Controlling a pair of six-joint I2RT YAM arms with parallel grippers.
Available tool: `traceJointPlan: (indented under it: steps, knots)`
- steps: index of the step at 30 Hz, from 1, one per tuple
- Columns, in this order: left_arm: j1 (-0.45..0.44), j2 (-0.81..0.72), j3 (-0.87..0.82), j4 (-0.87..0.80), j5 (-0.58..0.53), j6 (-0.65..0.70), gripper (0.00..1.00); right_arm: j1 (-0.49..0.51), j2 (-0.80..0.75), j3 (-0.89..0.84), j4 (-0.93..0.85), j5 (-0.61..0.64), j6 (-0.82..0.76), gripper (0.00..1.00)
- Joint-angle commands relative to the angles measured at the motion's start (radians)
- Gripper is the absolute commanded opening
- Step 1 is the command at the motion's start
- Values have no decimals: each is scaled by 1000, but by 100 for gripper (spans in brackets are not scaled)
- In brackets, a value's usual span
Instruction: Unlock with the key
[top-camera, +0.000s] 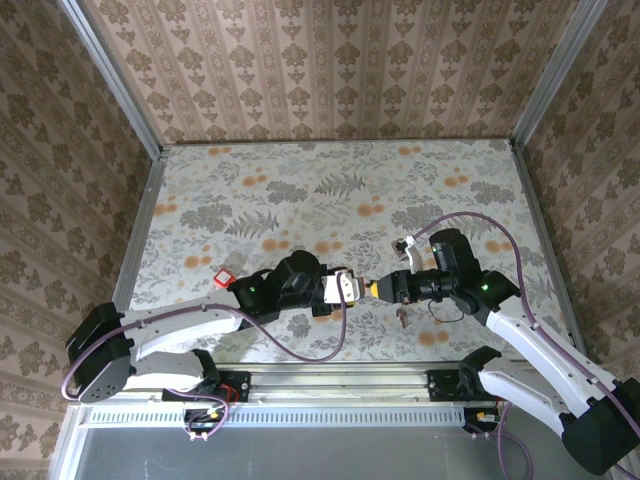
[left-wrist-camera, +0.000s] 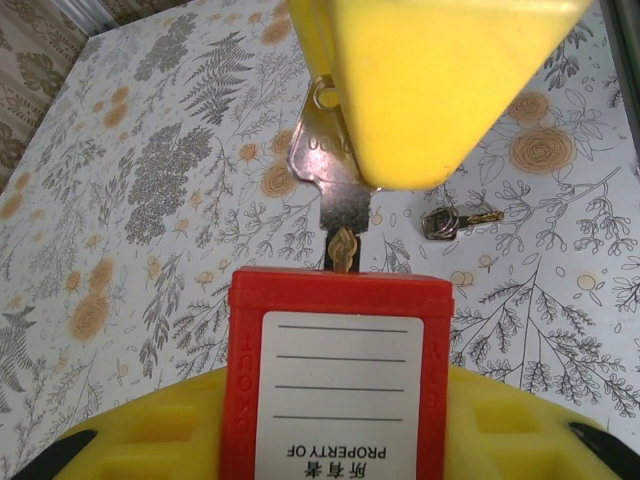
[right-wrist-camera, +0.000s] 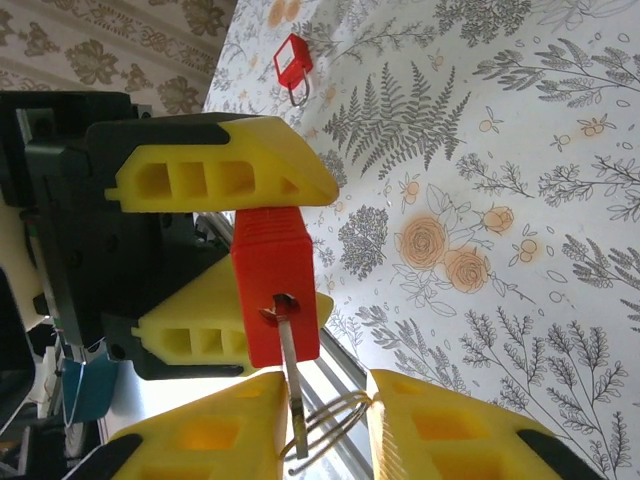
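My left gripper (top-camera: 348, 287) is shut on a small red padlock (left-wrist-camera: 340, 292) with a white label, held above the table's near edge. Its keyhole end faces my right gripper (top-camera: 382, 290). A thin silver key (right-wrist-camera: 293, 370) sticks out of the keyhole, as the left wrist view also shows for the key (left-wrist-camera: 345, 205). In the right wrist view the key's head lies against one yellow finger (right-wrist-camera: 215, 435). The other finger (right-wrist-camera: 450, 430) stands apart from it, with the wire key ring (right-wrist-camera: 335, 425) spanning the gap. My right gripper (right-wrist-camera: 330, 405) stands a little open around the key head.
A second red padlock (top-camera: 222, 276) lies on the floral table beyond the left arm, also seen far off as the second padlock (right-wrist-camera: 291, 60). A small dark and brass key bunch (left-wrist-camera: 455, 221) lies on the table under the right gripper. Metal rails edge the table.
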Motion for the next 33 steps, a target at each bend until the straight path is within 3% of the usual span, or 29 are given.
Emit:
traceJointPlan:
  steps: [1, 18, 26, 33]
  knots:
    - [-1, 1, 41, -4, 33, 8, 0, -7, -18, -8, 8, -24, -22, 26]
    - [-2, 17, 47, -23, 54, 6, 0, -24, -8, 9, 4, -48, -34, 24]
    - [2, 17, 51, -37, 70, 15, 0, -24, -2, 3, 17, -83, -37, 3]
    - [21, -5, 48, -40, 145, 24, 0, 14, 0, -14, 67, -119, -27, 0]
